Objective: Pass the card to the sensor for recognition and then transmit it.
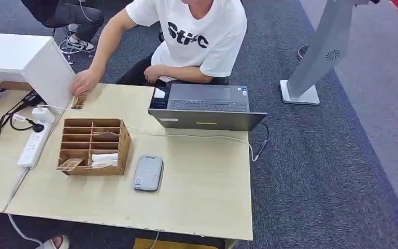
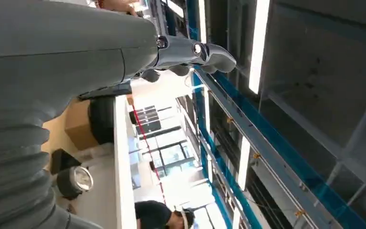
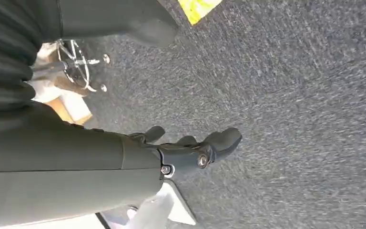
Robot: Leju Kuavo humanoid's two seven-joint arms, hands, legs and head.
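the wooden rack (image 1: 94, 146) stands on the light wood surface (image 1: 197, 192), with cards in its lower slots — a brownish card (image 1: 70, 164) leans out of the front-left slot, and pale cards (image 1: 104, 157) lie in the slot beside it. the grey sensor (image 1: 148, 173) lies flat just beside the rack, on the side toward the laptop (image 1: 207, 106). a person in a white shirt sits behind the surface, with one hand (image 1: 84, 82) resting on it beyond the rack, near the white board (image 1: 49, 72). the left hand (image 2: 190, 52) points up toward the ceiling, fingers open and nearly straight, nothing held. the right hand (image 3: 195, 150) hangs over the carpet, fingers open and nearly straight, also holding nothing. the task has not begun: no card has been taken. handling judgement — a card is light, thin and stiff, with smooth faces that slip easily, and it offers little to grip when lying flat. take hold at the exposed edge protruding from the slot, pinching both faces between thumb and finger, then draw it out along the slot. excess force may tip or drag the light rack.
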